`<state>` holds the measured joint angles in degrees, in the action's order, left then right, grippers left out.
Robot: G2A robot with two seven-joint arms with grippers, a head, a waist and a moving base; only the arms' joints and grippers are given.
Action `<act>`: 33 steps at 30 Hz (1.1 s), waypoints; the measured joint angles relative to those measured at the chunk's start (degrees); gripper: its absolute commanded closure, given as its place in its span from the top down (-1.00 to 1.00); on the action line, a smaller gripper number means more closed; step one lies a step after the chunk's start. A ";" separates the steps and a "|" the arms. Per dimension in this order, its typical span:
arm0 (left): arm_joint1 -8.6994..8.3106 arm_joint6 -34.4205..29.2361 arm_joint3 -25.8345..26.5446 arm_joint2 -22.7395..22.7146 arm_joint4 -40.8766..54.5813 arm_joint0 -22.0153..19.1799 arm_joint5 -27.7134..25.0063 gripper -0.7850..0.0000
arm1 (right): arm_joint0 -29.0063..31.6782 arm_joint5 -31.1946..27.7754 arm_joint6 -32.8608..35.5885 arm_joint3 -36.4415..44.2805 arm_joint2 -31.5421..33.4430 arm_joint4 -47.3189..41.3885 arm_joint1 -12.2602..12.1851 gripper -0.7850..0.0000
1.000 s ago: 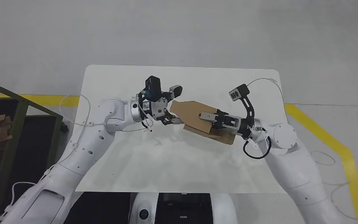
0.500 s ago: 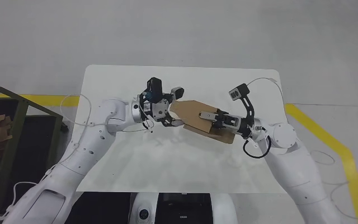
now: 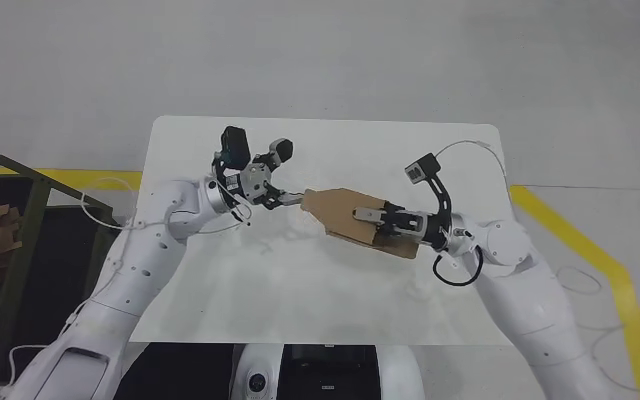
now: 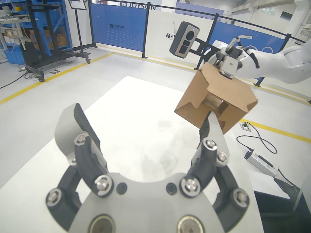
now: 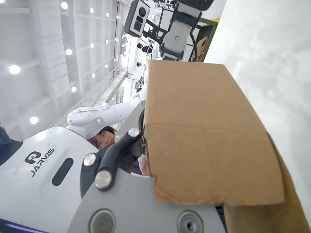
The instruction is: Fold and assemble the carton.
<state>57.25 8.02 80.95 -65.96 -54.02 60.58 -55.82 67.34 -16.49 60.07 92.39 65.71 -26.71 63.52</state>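
The brown carton [image 3: 345, 212] hangs above the middle of the white table [image 3: 200, 290], held at its right end by my right gripper [image 3: 378, 215], which is shut on a wall of it. In the left wrist view the carton [image 4: 226, 95] shows its end flaps partly folded in, with a gap at the centre, and the right gripper [image 4: 227, 67] clamps its far top. My left gripper [image 4: 144, 116] is open just left of the carton's end, one fingertip [image 4: 211, 120] at the flap opening. In the top view the left gripper [image 3: 284, 176] sits left of the carton. The right wrist view has the carton [image 5: 206, 132] close against one finger [image 5: 136, 132].
A dark green bin [image 3: 22, 225] stands on the floor left of the table. Bare table surface lies in front of and behind the carton. A power adapter with its cable [image 4: 261, 162] lies on the floor past the table's edge.
My left gripper has drawn back to the left from the carton's end and its fingers have stayed wide open. The carton has stayed in my right gripper, shifting only slightly.
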 measured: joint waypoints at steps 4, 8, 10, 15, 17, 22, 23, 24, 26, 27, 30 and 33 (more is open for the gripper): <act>0.17 -0.78 -0.01 0.10 0.36 -0.44 0.36 1.00 | -0.39 0.48 0.42 0.38 -0.99 0.69 0.12 -1.00; 0.69 -2.56 -0.60 1.70 1.15 -1.86 0.63 1.00 | -0.94 0.67 0.88 0.24 -1.82 0.47 0.26 -1.00; 0.98 -3.41 -0.69 2.70 1.51 -2.65 0.42 1.00 | -1.18 0.69 1.00 0.04 -2.06 0.23 0.32 -1.00; 1.44 -4.59 0.13 4.44 0.71 -3.65 -1.19 1.00 | -1.50 0.49 1.14 -0.34 -2.36 -0.36 0.42 -1.00; 1.57 -4.67 0.46 4.85 0.39 -3.78 -1.47 1.00 | -1.60 0.53 1.18 -0.43 -2.46 -0.49 0.45 -1.00; 1.86 -4.58 1.32 5.43 -0.40 -3.85 -1.67 1.00 | -1.71 0.43 1.12 -0.56 -2.64 -0.74 0.51 -1.00; 1.89 -4.57 1.40 5.46 -0.51 -3.87 -1.62 1.00 | -1.71 0.38 1.14 -0.54 -2.67 -0.79 0.52 -1.00; 1.95 -4.57 1.47 5.50 -0.65 -3.93 -1.56 1.00 | -1.69 0.30 1.20 -0.49 -2.72 -0.82 0.53 -1.00; 2.05 -4.64 1.47 5.62 -0.77 -4.13 -1.42 1.00 | -1.65 0.24 1.34 -0.39 -2.85 -0.79 0.54 -1.00; 2.14 -4.72 1.45 5.76 -0.82 -4.32 -1.34 1.00 | -1.65 0.25 1.40 -0.33 -2.98 -0.70 0.55 -1.00; 2.37 -4.92 1.48 6.16 -0.86 -4.87 -1.12 1.00 | -1.73 0.42 1.38 -0.25 -3.32 -0.43 0.61 -1.00; 2.61 -5.07 1.35 6.56 -0.79 -5.41 -1.01 1.00 | -1.88 0.51 1.35 -0.26 -3.59 -0.38 0.67 -1.00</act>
<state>59.86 2.95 82.31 -59.40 -54.81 55.18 -56.83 65.45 -15.97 61.42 92.13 62.12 -27.09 64.18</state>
